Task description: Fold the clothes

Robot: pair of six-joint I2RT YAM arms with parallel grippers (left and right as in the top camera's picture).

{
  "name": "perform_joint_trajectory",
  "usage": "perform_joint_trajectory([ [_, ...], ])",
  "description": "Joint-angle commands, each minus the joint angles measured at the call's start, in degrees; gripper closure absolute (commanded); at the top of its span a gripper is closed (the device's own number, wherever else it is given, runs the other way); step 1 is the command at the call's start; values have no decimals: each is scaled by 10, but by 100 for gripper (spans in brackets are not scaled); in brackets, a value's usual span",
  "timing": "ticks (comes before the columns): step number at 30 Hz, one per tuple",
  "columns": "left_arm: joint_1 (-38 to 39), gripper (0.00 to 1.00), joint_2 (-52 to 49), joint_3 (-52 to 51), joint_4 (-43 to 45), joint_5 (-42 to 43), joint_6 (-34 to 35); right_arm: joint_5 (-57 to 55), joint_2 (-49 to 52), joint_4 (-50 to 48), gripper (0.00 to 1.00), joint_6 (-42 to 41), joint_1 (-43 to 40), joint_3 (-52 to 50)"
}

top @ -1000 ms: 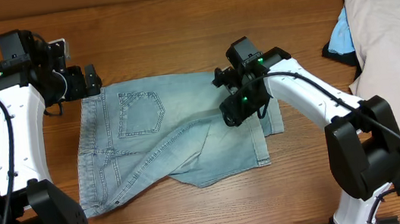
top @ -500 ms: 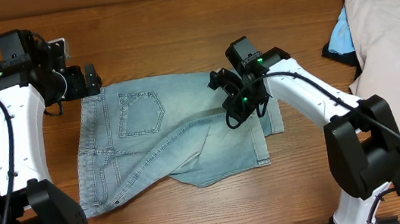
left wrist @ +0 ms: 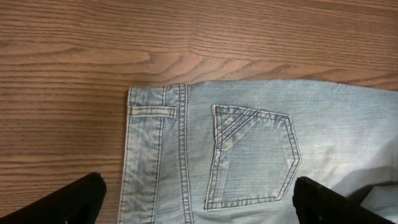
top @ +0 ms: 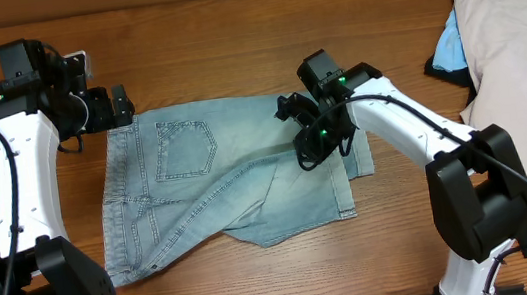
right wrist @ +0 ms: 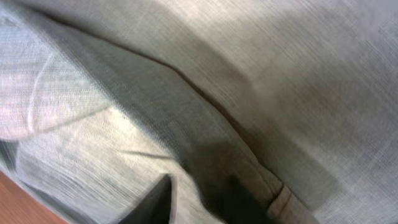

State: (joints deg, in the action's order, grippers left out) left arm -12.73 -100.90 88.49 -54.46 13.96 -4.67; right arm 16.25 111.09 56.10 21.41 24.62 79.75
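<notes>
The light-blue denim shorts [top: 217, 178] lie flat in the middle of the table, back pockets up, with one leg folded across the other. My left gripper [top: 115, 105] is open and empty, hovering over the waistband corner. The left wrist view shows the waistband [left wrist: 152, 112] and a stitched back pocket [left wrist: 252, 155] between its spread fingers. My right gripper [top: 311, 144] is low on the right leg near the cuffed hem. In the blurred right wrist view its fingers [right wrist: 196, 199] sit close together with a ridge of denim [right wrist: 205, 106] between them.
A beige garment [top: 519, 56] lies at the right edge of the table, over a bright blue piece [top: 447, 39] and a black piece [top: 441, 73]. Bare wood surrounds the shorts.
My right gripper has shifted slightly and is closing over the right leg. The shorts keep the same shape. The left arm has not moved.
</notes>
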Motion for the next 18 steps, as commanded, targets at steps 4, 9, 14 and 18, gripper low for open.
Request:
perform_joint_trajectory([
  [4, 2, 2, -3, 1, 1, 5, -1, 10, 3, 4, 96, -20, -2, -8],
  [9, 2, 3, -3, 1, 1, 5, -7, 10, -13, 18, 96, -53, 3, -1],
  [14, 1, 4, -3, 5, -9, 5, -10, 10, -103, 87, 96, -86, 40, 11],
  [18, -3, 4, -3, 6, -12, 5, -10, 4, -165, 155, 96, -148, 107, 10],
])
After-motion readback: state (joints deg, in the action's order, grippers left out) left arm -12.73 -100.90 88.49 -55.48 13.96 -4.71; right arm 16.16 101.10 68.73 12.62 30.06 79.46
